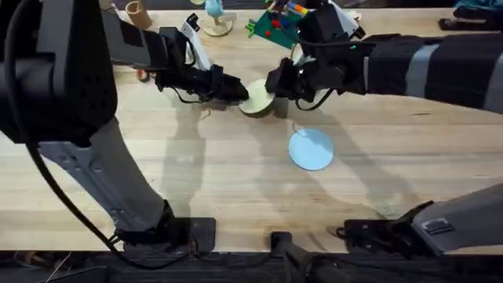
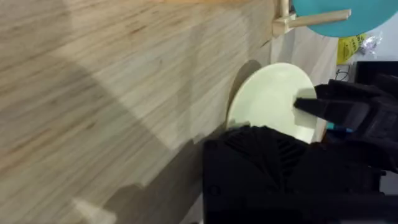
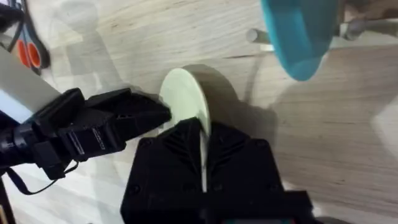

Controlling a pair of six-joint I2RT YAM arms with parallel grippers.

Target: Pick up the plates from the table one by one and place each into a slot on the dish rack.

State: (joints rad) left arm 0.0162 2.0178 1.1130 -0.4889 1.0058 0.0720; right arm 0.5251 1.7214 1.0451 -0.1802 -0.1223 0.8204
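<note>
Both grippers meet at cream plate (image 1: pixel 257 97): right gripper (image 3: pixel 202 127) pinches its rim; left gripper (image 1: pixel 233 89) touching, grip can't tell. Uncoordinated release could drop it.

Both arms are reaching far forward, meeting mid-table. Left gripper (image 1: pixel 233 89) is pointing right, right gripper (image 1: pixel 277 83) pointing left; each is pinching the same cream plate (image 1: pixel 257 98) edge, fingers clamped.

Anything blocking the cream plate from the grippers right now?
Nothing visible. The cream plate stands on edge on the table, with the right gripper closed on its rim and the left gripper touching its other side. The blue plate lies apart, nearer the bases.
</note>
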